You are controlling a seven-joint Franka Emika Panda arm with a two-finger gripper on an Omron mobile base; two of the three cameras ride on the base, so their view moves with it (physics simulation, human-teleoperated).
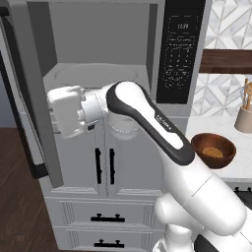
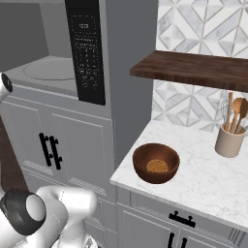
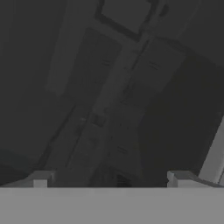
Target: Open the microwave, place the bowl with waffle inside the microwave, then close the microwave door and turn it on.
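The microwave stands open, and its grey cavity with the round turntable is bare. The microwave door is swung out to the left, its black bar handle on the outer side. My white hand hangs just in front of the cavity, beside the open door. My gripper is open wide with nothing between its fingertips, facing a dim grey surface. The bowl with waffle sits on the marble counter to the right of the microwave, well away from the hand.
The black keypad panel is at the microwave's right. Grey cabinet doors and drawers lie below it. A tan utensil crock stands at the counter's back, under a dark wooden shelf.
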